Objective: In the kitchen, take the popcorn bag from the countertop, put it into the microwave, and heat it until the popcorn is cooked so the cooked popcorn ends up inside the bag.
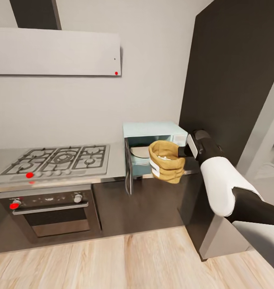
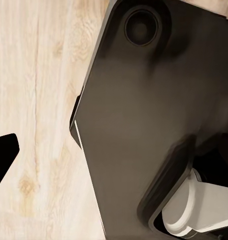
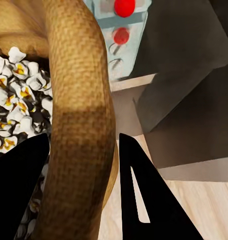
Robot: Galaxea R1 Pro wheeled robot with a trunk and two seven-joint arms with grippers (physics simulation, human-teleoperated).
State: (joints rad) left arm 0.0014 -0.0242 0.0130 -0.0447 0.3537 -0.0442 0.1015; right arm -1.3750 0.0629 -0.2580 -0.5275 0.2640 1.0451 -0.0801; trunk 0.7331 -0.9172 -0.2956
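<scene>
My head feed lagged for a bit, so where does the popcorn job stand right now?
Done: the microwave door hangs open. In hand: the right gripper has its jaws clamped on the rolled rim of the popcorn bag, held in the air in front of the opening; white puffed popcorn shows inside it. Whether heating has happened, I cannot tell. If not, the bag must go in and the door close.

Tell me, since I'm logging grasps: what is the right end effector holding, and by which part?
The right end effector holds the tan-brown crumpled paper popcorn bag by its rolled rim, one finger inside and one outside.
</scene>
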